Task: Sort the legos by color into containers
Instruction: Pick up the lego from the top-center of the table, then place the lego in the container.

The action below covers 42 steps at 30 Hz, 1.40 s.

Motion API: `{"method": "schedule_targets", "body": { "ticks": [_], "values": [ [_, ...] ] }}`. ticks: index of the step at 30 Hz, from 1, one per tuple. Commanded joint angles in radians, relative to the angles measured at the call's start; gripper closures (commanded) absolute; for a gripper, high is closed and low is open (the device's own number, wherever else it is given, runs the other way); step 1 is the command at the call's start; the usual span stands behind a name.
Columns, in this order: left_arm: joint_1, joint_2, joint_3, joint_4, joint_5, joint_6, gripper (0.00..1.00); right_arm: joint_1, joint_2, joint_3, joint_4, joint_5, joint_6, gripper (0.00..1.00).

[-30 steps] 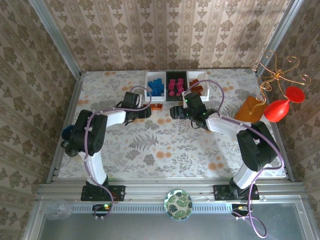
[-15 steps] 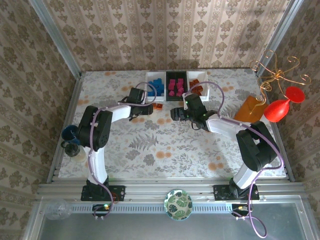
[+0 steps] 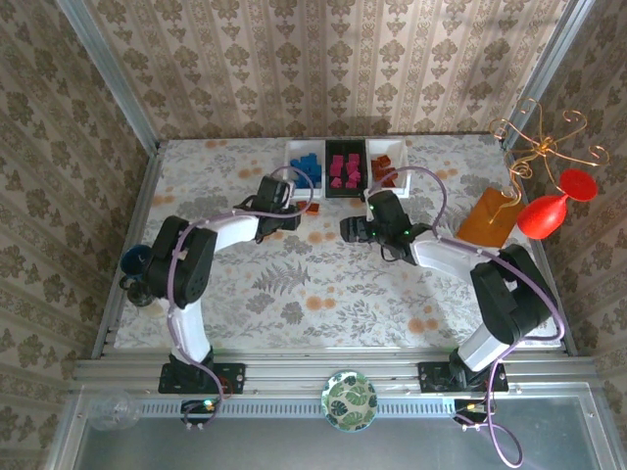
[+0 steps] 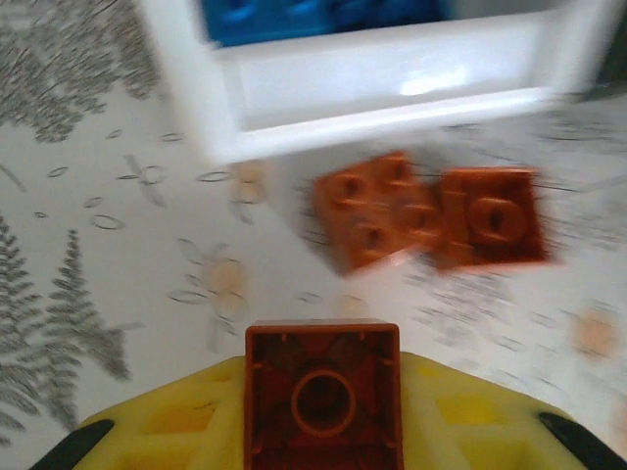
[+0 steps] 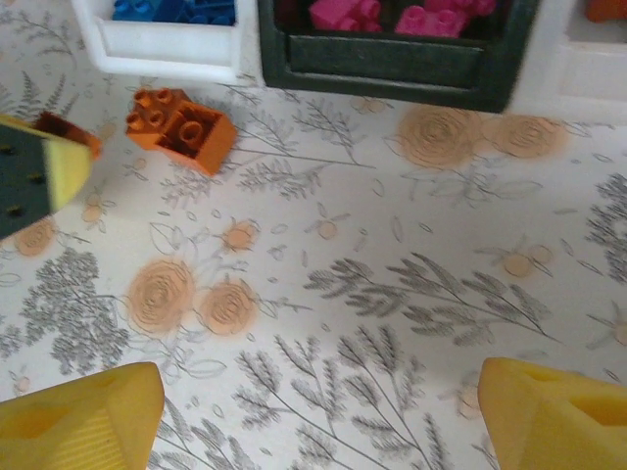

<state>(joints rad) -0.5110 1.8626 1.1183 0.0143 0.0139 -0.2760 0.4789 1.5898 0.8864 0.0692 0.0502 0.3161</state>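
left end effector (image 4: 323, 431) has moved closer to the trays than a second ago and pinches one orange brick (image 4: 322, 377), hollow underside toward the wrist camera. Two loose orange bricks (image 4: 377, 211) lie just ahead on the table (image 5: 323, 294), one studs up, the other hollow underside up, touching, in a row along the white tray (image 4: 392, 88) holding blue bricks (image 4: 294, 15). Three trays: white, black tray (image 5: 392, 78), right white tray (image 5: 578, 73). right end effector (image 5: 318, 416) is spread.

- No writing, label, brand, number or sign can be read in any view.
- The studs of the brown-orange brick (image 4: 377, 211) beside the white tray (image 4: 392, 93) are too blurred to show any lettering.
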Motion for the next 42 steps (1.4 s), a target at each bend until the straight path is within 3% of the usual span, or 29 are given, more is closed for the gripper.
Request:
{"method": "schedule_targets", "body": {
  "ticks": [1, 14, 21, 26, 31, 37, 42],
  "values": [
    [-0.054, -0.086, 0.010, 0.111, 0.003, 0.002, 0.66, -0.015, -0.081, -0.059, 0.056, 0.095, 0.024, 0.15],
    [-0.224, 0.159, 0.427, 0.000, -0.005, 0.042, 0.66, -0.026, -0.472, -0.360, 0.173, 0.441, 0.087, 0.10],
    [-0.256, 0.415, 0.790, -0.091, -0.013, 0.070, 0.65, -0.028, -0.637, -0.478, 0.214, 0.511, 0.106, 0.09],
    [-0.264, 0.633, 1.152, -0.219, 0.000, 0.083, 0.65, -0.029, -0.668, -0.485, 0.184, 0.516, 0.112, 0.09],
    [-0.258, 0.797, 1.440, -0.306, 0.004, 0.094, 0.57, -0.029, -0.704, -0.503, 0.149, 0.496, 0.147, 0.09],
    [-0.245, 0.743, 1.419, -0.294, 0.026, 0.099, 0.39, -0.028, -0.758, -0.522, 0.079, 0.491, 0.154, 0.09],
    [-0.245, 0.531, 1.154, -0.225, 0.032, 0.123, 0.33, -0.024, -0.738, -0.513, 0.088, 0.437, 0.132, 0.11]
  ]
}}
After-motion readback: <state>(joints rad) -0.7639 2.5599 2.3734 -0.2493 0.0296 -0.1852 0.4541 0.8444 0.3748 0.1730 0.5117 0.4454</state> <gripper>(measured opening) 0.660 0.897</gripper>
